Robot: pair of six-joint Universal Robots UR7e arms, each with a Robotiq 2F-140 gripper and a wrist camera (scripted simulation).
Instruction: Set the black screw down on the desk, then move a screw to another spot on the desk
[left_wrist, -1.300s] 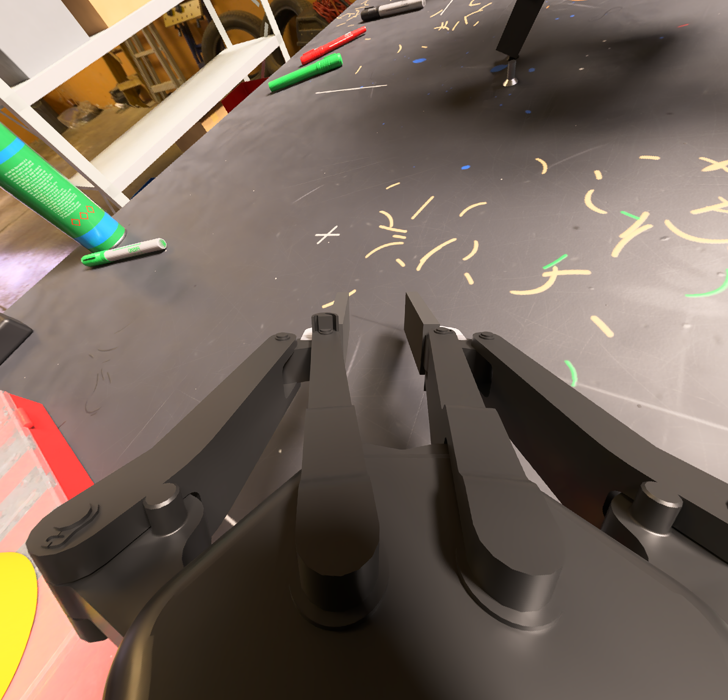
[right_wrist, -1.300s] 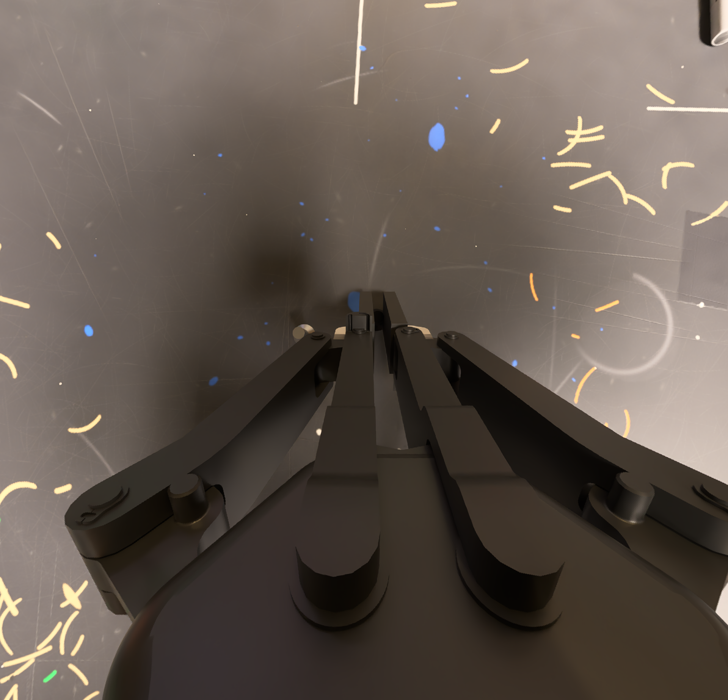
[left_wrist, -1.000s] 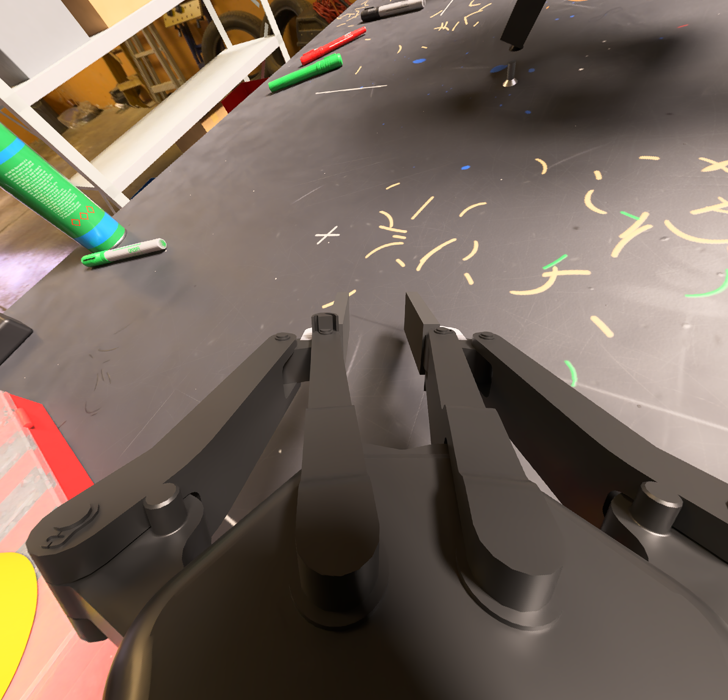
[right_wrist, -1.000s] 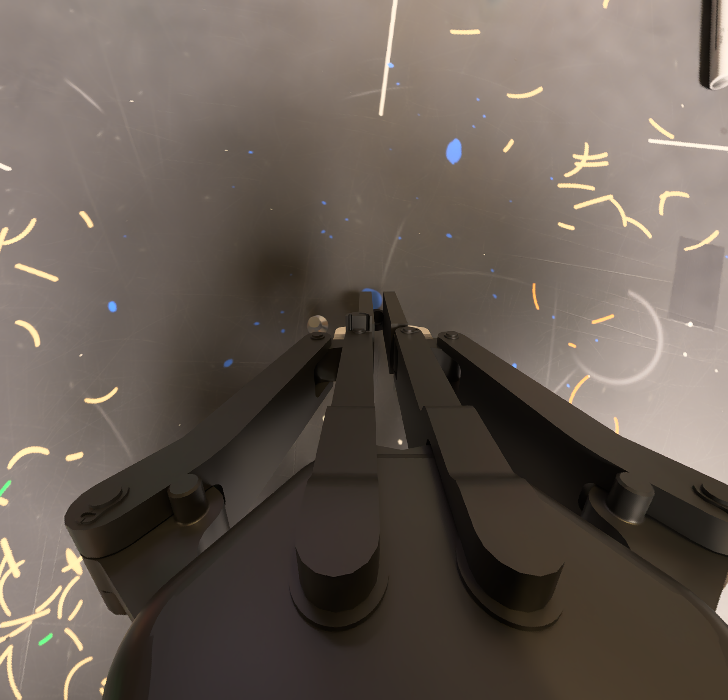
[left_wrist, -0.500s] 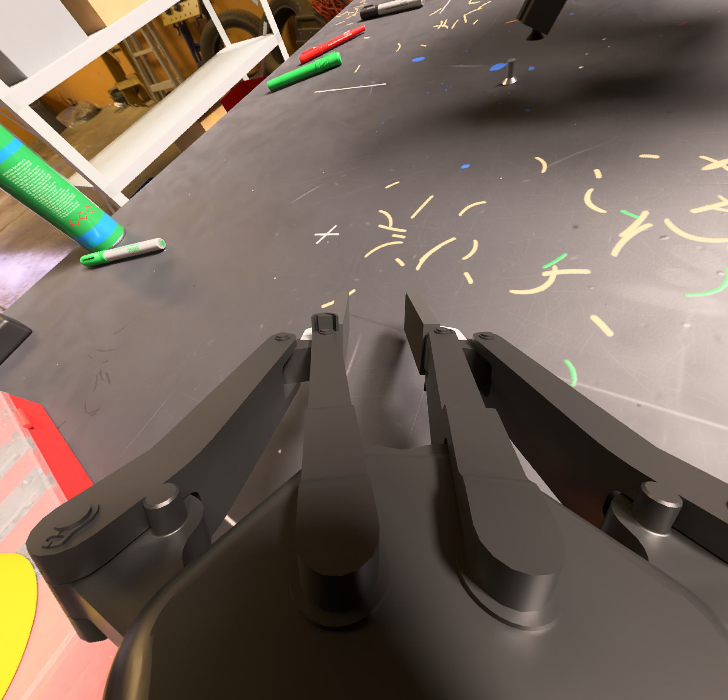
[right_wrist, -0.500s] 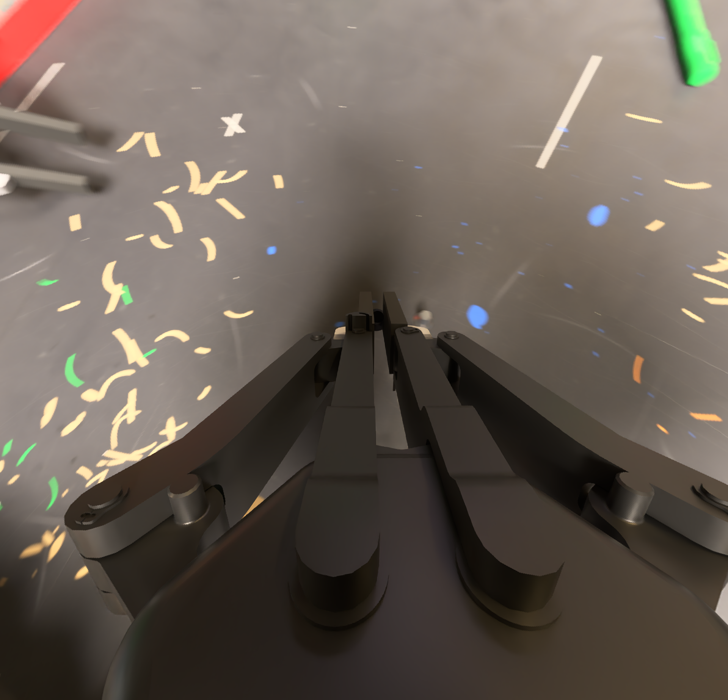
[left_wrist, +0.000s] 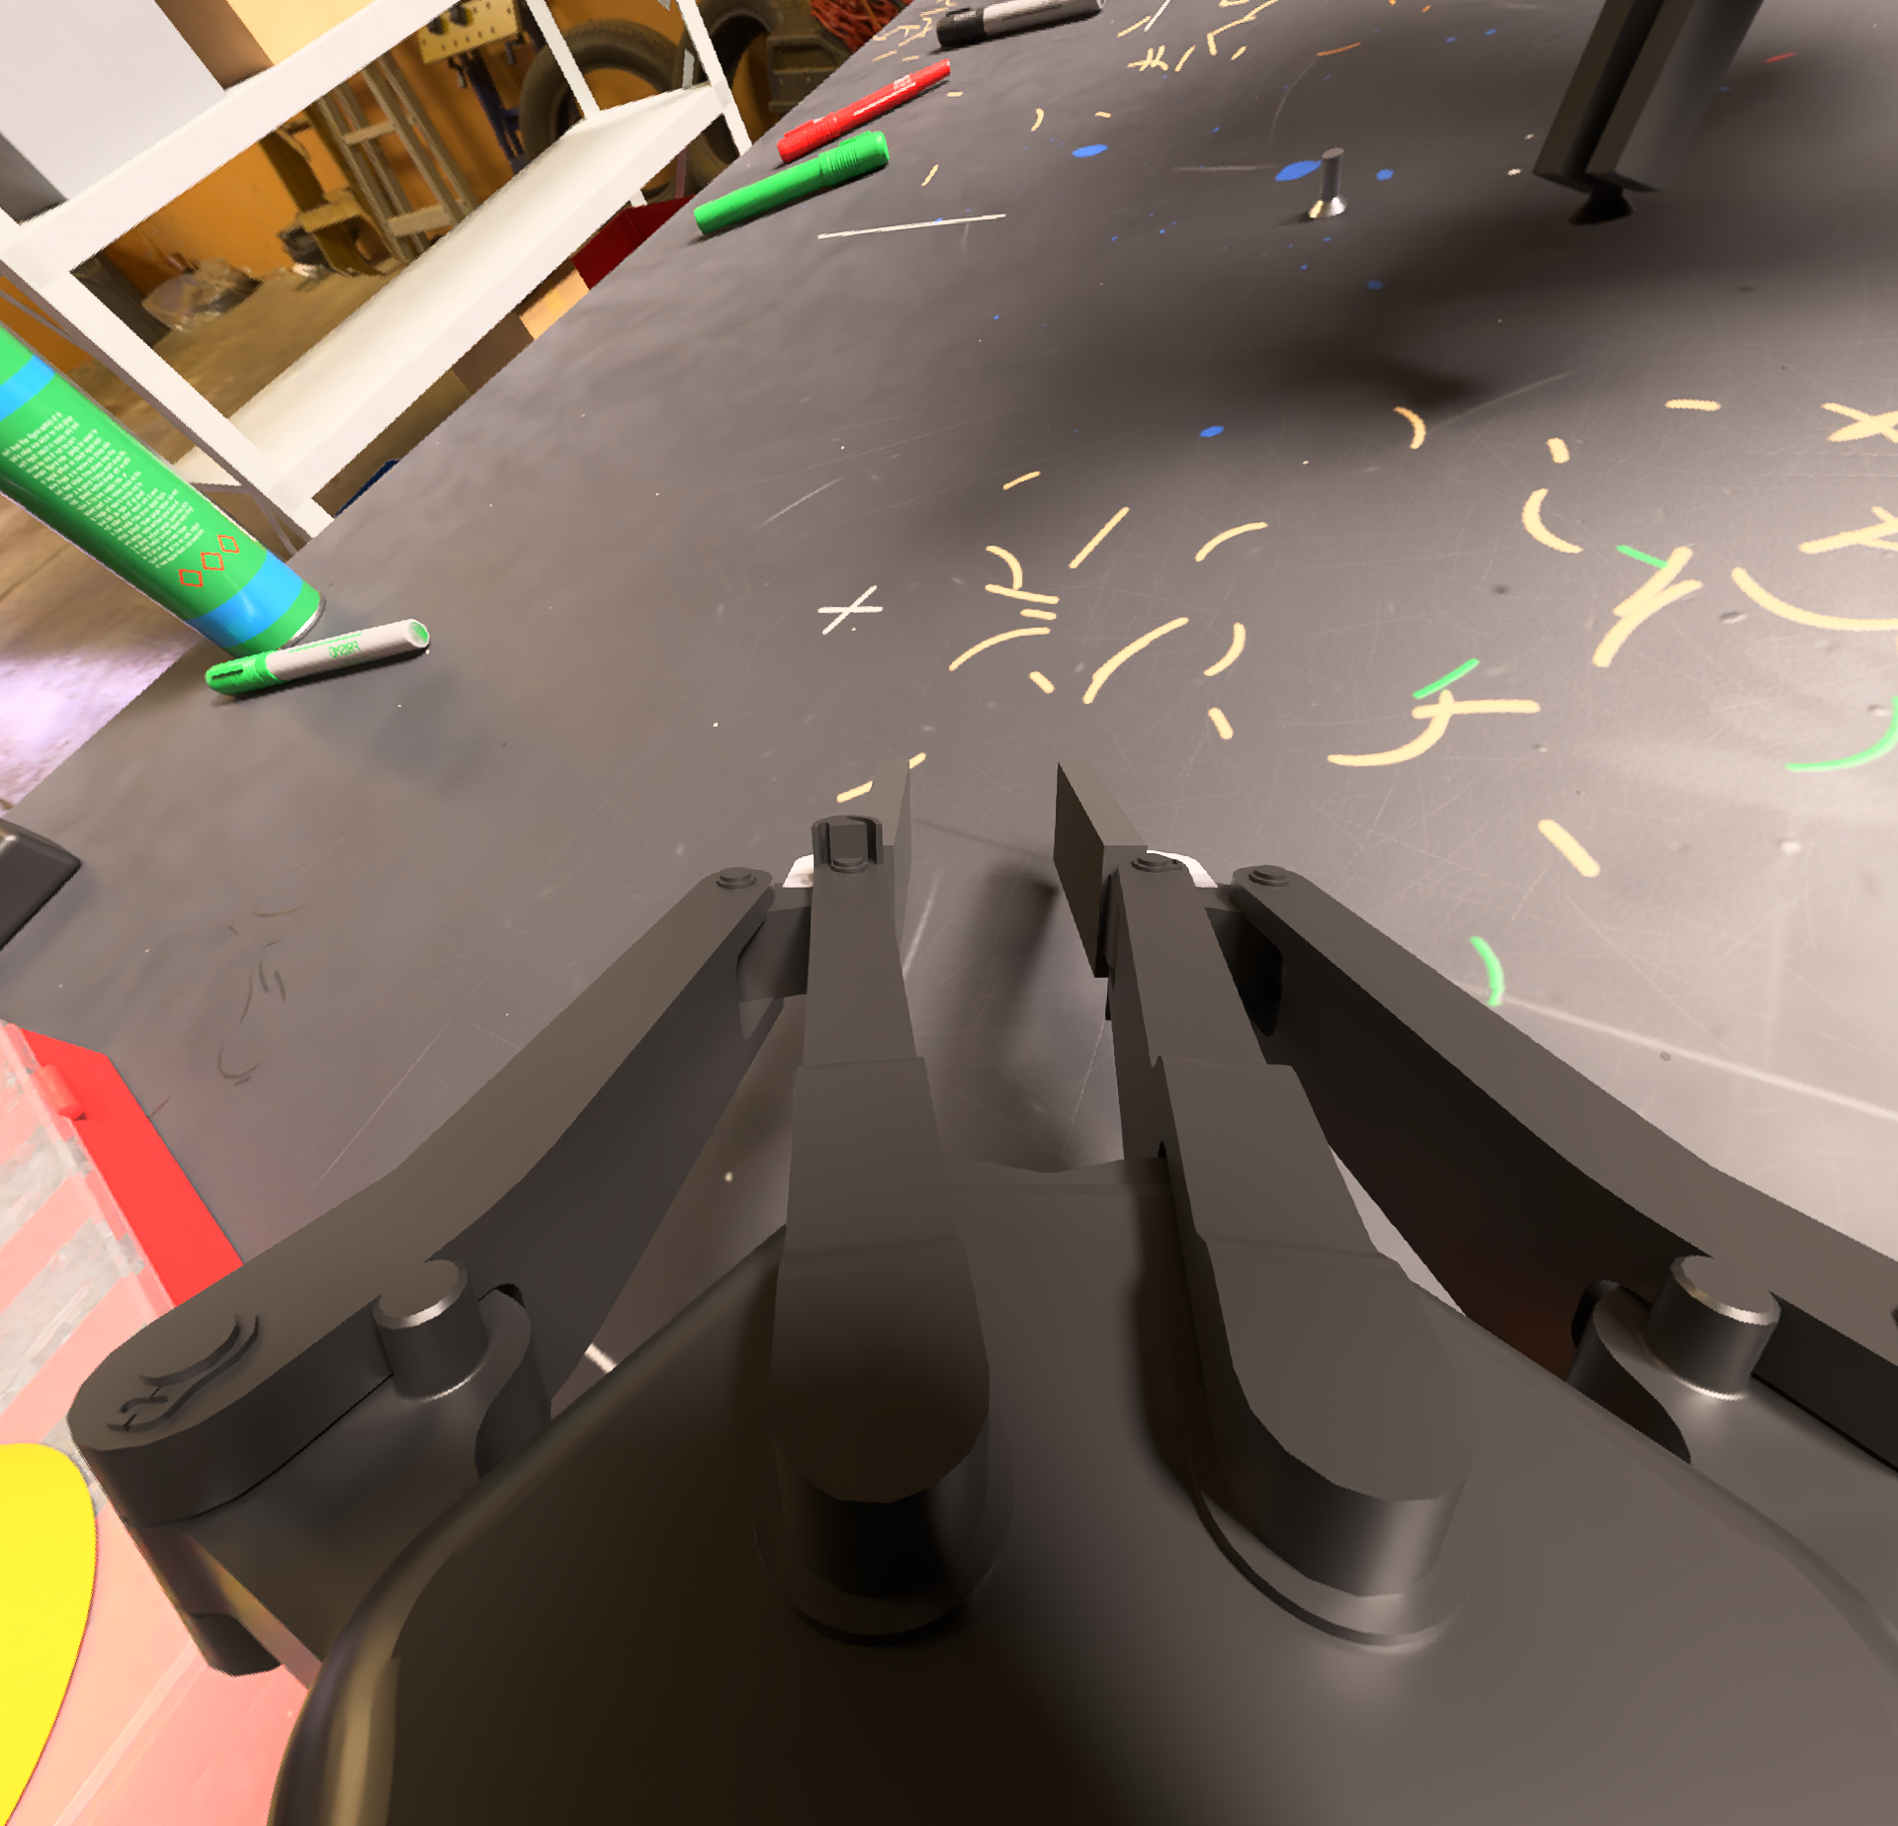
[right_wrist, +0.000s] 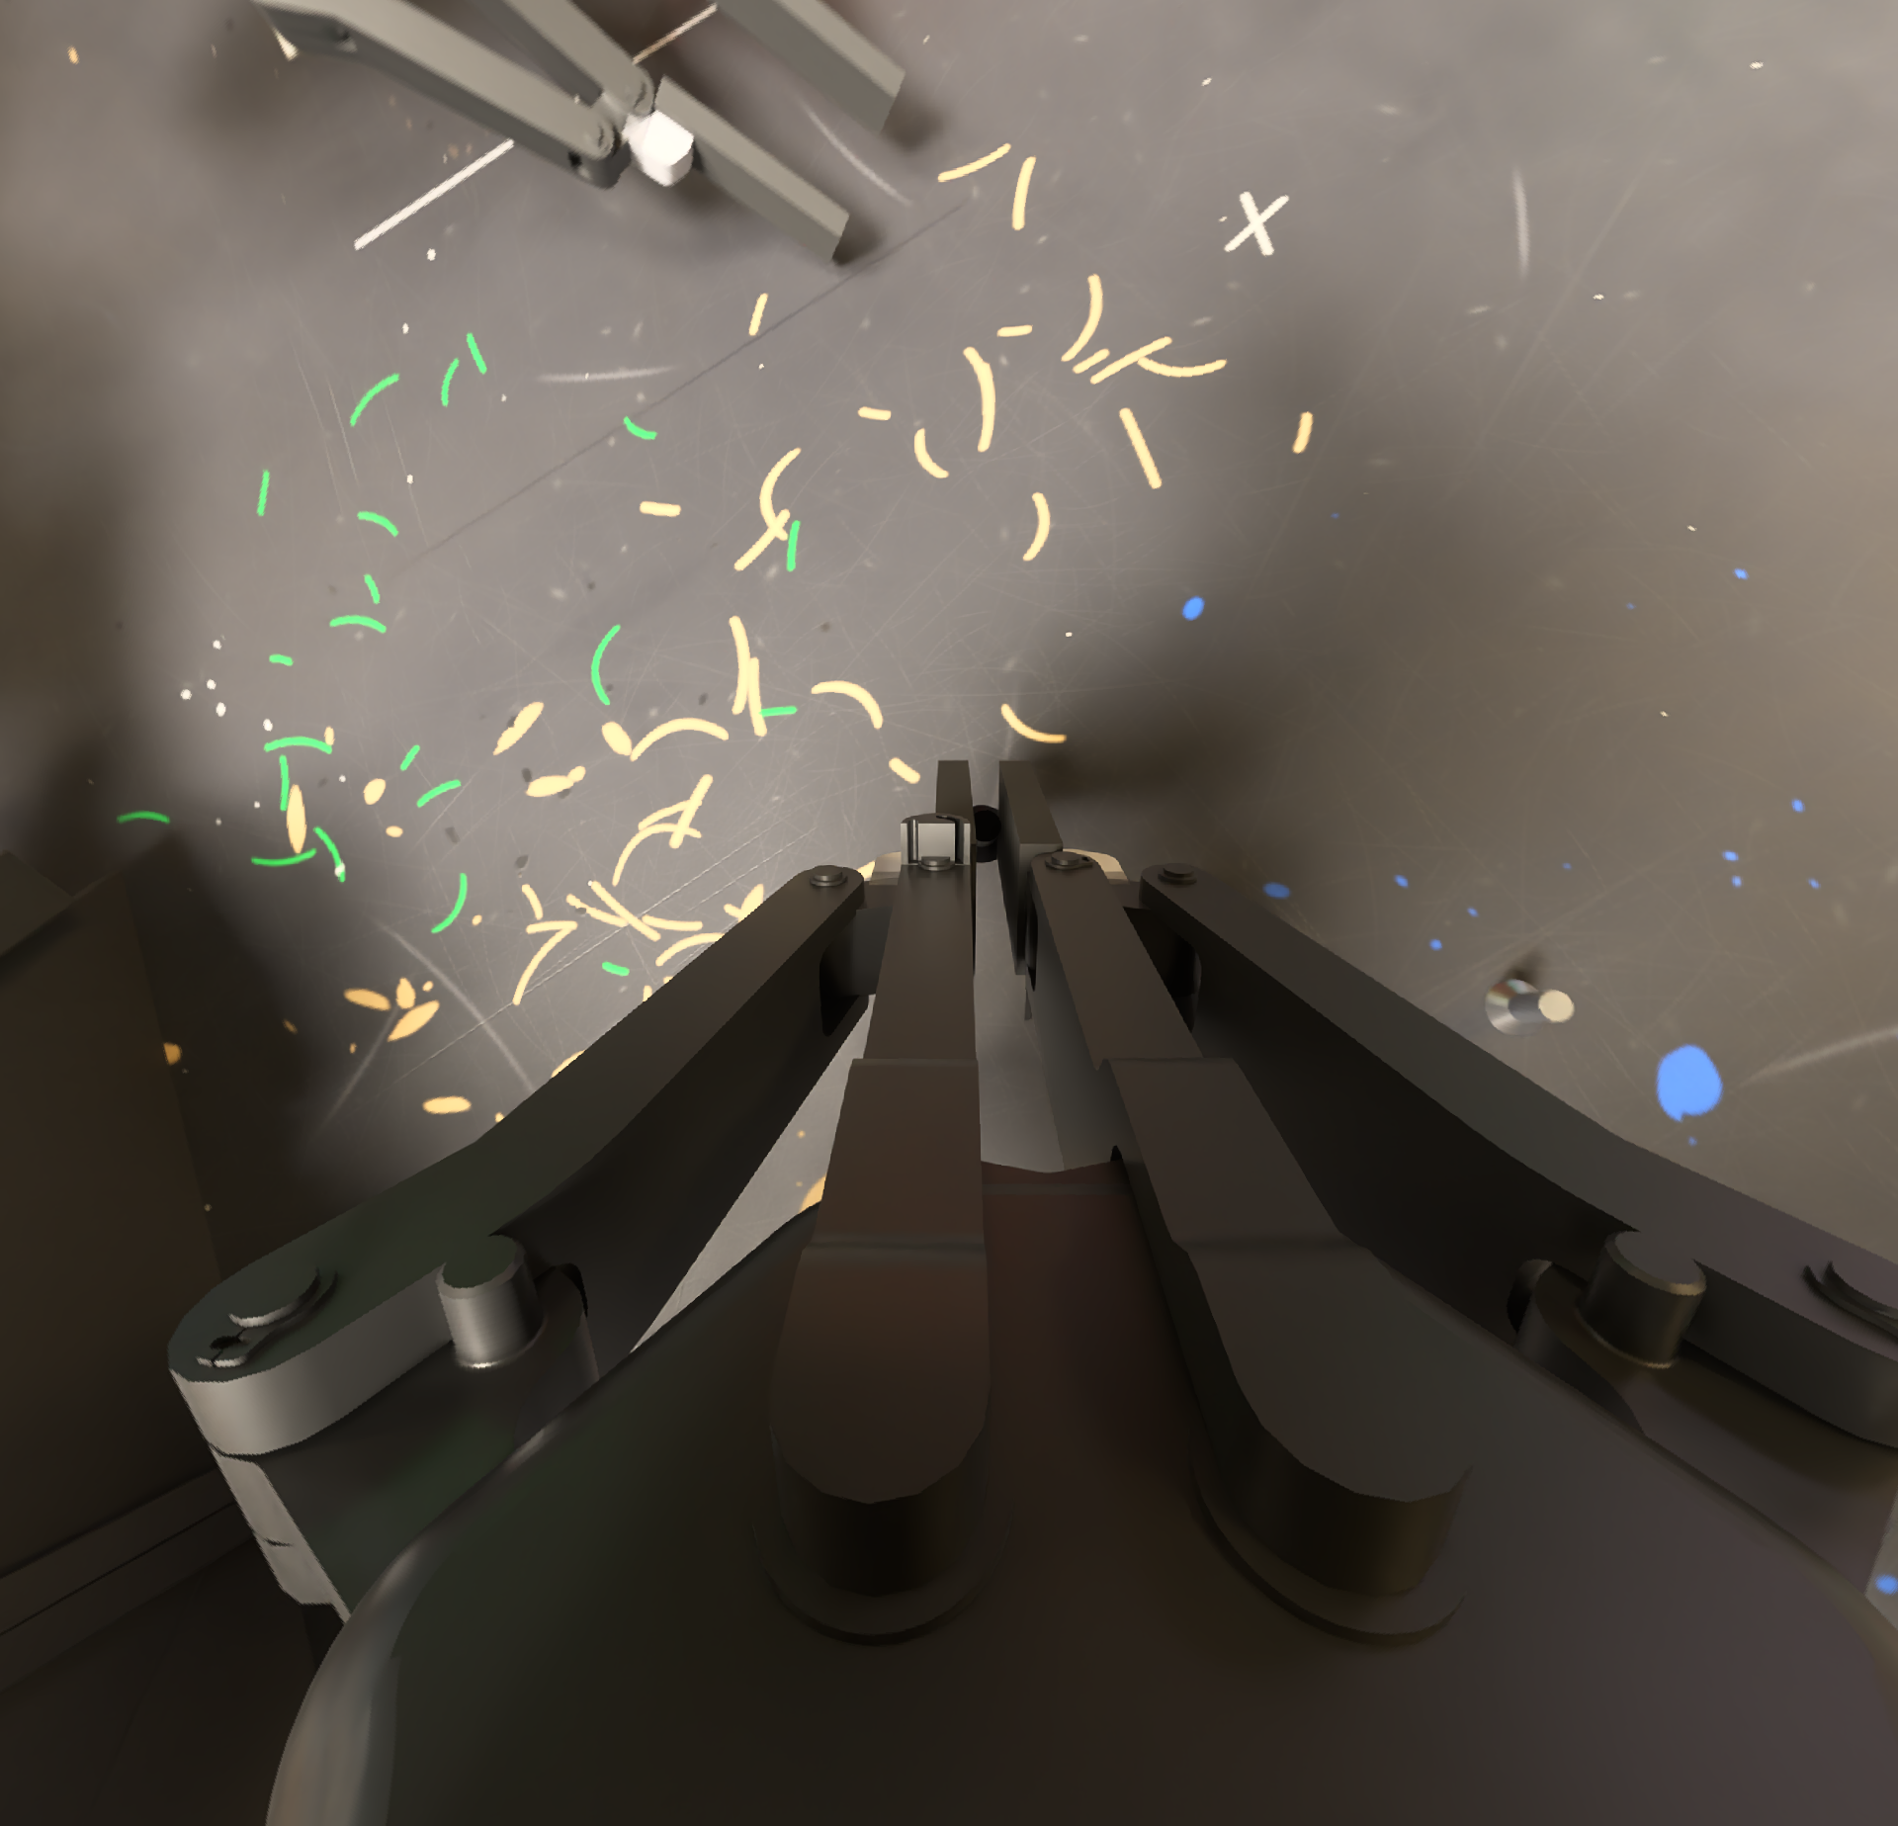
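Note:
My right gripper is shut on the black screw, a small dark piece between its fingertips. In the left wrist view this gripper hangs above the dark desk at the far right, with the screw's head poking out below. A silver screw stands head down on the desk to its left; it also shows in the right wrist view. My left gripper is open and empty, low over the desk's near part, and shows far off in the right wrist view.
A green marker, a red marker and a grey marker lie at the far left edge. A green-and-white marker and a green can sit at the left edge. A white shelf stands beyond. A red box is near left.
My right gripper has swung away from beside the silver screw towards the left gripper, carrying the black screw. The left gripper has not moved.

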